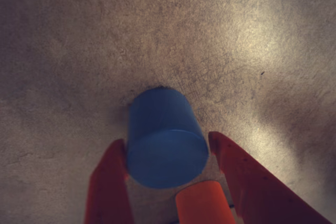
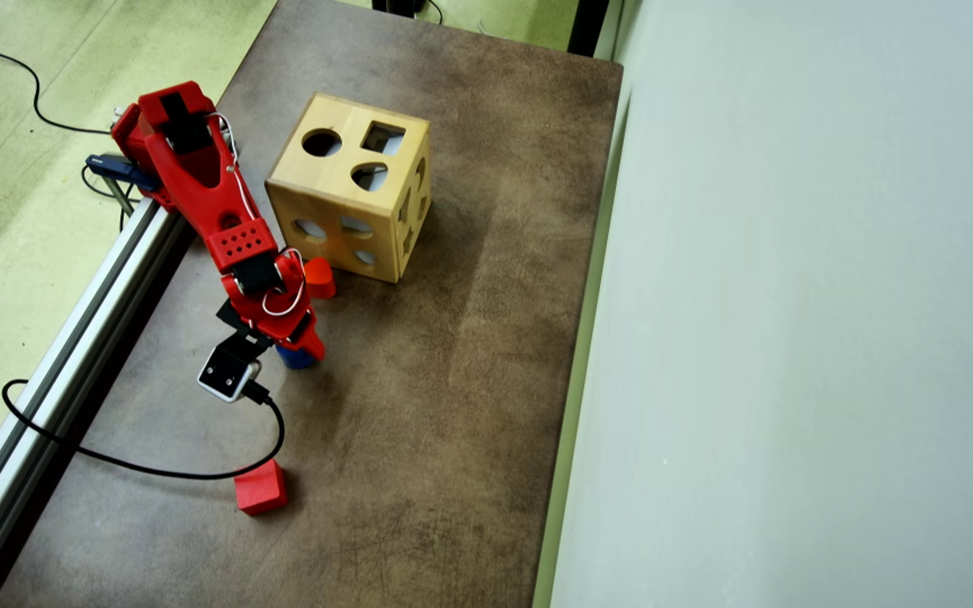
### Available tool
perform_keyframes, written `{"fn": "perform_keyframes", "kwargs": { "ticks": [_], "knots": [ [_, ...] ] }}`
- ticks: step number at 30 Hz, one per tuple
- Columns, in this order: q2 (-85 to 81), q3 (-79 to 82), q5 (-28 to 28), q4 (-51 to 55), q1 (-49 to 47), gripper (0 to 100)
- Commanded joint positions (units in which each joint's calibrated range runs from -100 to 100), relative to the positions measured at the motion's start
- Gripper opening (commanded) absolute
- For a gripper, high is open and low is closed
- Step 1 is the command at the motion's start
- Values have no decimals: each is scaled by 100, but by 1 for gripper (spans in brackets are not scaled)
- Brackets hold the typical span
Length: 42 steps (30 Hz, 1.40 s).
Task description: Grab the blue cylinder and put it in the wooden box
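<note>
one blue cylinder (image 1: 165, 142) between open gripper (image 1: 170, 153) fingers, one wooden box (image 2: 351, 198) upper centre, two red blocks (image 2: 260, 488)

Brown, mottled counter (image 2: 453, 380) seen from overhead, worn and scuffed in patches. Pale green floor (image 2: 22, 219) along the left, crossed by thin black cables (image 2: 140, 467). Silver aluminium rail (image 2: 73, 338) edging the counter's left side. Broad, pale grey-green wall or panel (image 2: 790, 338) filling the right. Soft, even light; warmer glow on the surface in the wrist view.
</note>
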Motion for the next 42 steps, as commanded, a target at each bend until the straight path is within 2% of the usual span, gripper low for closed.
{"fn": "perform_keyframes", "kwargs": {
  "ticks": [1,20,32,42],
  "knots": [
    [-82,-141,24,-61,-43,22],
    [-209,-150,10,36,-50,21],
    [-1500,-69,-24,76,-288,21],
    [-3079,-150,-39,1266,-615,21]
  ]
}}
